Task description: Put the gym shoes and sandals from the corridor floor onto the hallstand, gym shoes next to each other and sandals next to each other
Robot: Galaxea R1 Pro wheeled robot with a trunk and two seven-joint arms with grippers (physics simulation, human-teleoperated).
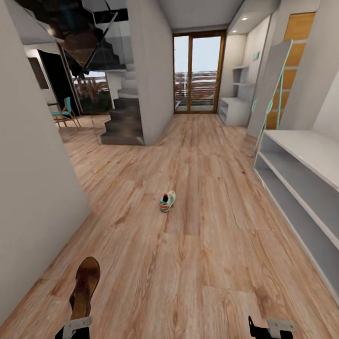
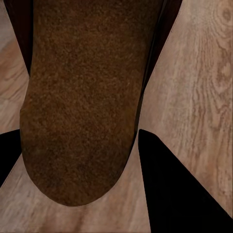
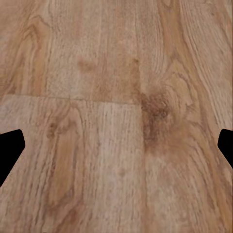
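Note:
One brown sandal [image 1: 85, 286] sticks out forward from my left gripper [image 1: 73, 334], which is shut on its heel end, low over the corridor floor [image 1: 203, 266]. In the left wrist view the sandal's brown sole [image 2: 82, 107] lies between the dark fingers [image 2: 174, 194]. A single white gym shoe [image 1: 167, 201] with green stripes and a red patch lies on the floor ahead, in the middle of the corridor. The hallstand [image 1: 308, 183] runs along the right wall, its top and shelf slots bare. My right gripper [image 1: 272, 328] hangs open over bare planks [image 3: 116, 121].
A pale wall [image 1: 27, 195] closes the left side. A dark staircase [image 1: 120, 117] and a chair [image 1: 64, 112] stand far left, a glass door [image 1: 200, 72] ends the corridor. A grey panel [image 1: 272, 86] leans by the hallstand's far end.

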